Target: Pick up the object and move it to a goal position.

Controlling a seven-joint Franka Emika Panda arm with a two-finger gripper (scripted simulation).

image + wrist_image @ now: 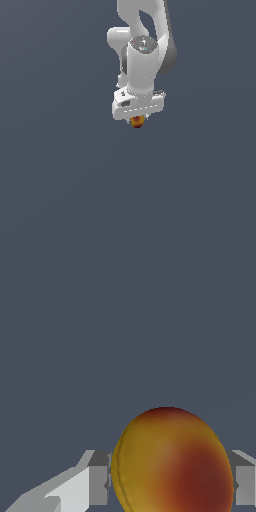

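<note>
Closest in the wrist view, the small round ball mottled red, orange and yellow [172, 461] sits between the two grey-and-white fingers [98, 485], one on each side and both apparently against its skin, so the white gripper [170, 483] looks to be pinching it. Beyond it lies only the flat dark grey-blue desk [125, 331], with no goal marker anywhere in sight.

The step in hand appears to be the carry. To do it well, the squeeze should hold steady, since a round ball can roll out of flat pads, and the arm should move smoothly without jerks or wrist tilts.

The wrist view shows the contact on both sides. The exterior view hides that: there the ball [137, 121] only peeks out under the gripper [137, 120], but the white jointed arm [145, 50] shows above it.
</note>
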